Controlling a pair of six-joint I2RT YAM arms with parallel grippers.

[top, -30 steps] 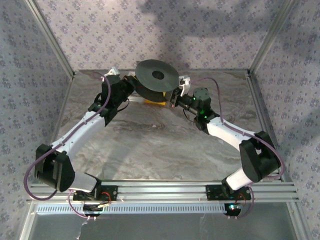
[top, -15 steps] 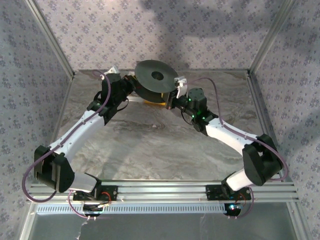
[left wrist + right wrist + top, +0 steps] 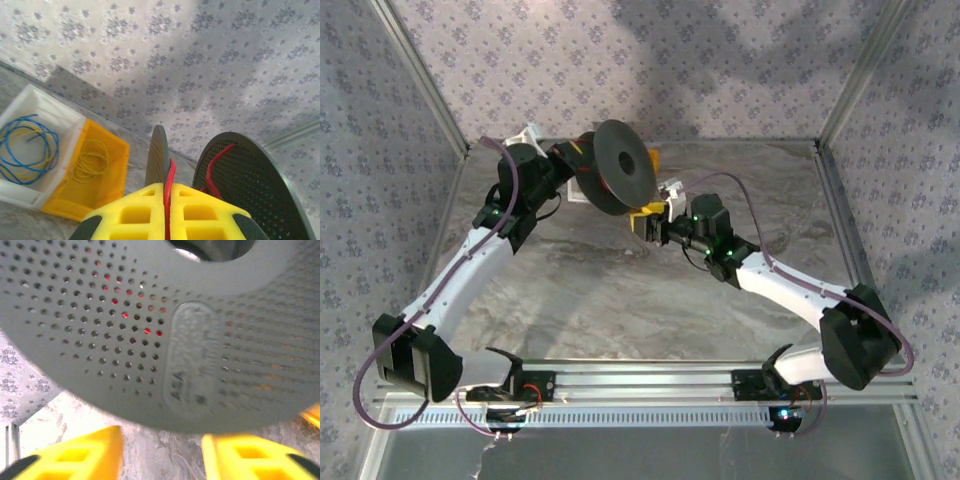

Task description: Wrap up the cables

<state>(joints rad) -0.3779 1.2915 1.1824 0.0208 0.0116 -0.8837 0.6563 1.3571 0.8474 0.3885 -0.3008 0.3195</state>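
The left claw [image 3: 167, 200] is pressed together with the red cable [image 3: 170, 172] pinched in the seam between its yellow fingers. From there the cable runs straight ahead of the claw into the gap between the two flanges of the spool [image 3: 625, 165]. Nipping the wire this close to the spool probably keeps the strand taut and guides it into the groove. Whether this claw also grips a flange rim I cannot tell.

In the top view the spool stands tilted on edge, lifted off the table [image 3: 620, 290], just in front of the left claw, with red turns showing on its core. That tilt puts one perforated face towards the right claw [image 3: 160, 455].

The right claw is spread, its fingers [image 3: 80, 452] well apart with nothing between them, and the flange is close in front of it. My guess is that it is placed to take a fresh hold on the rim and turn the spool.

Beyond the left claw, to its left, sit a yellow tray [image 3: 125, 150] with a yellow coil and a white tray [image 3: 15, 197] with blue wire.

An oval plaque moulded into the flange carries raised letters that look like "ASA". The rest is too blurred to read.
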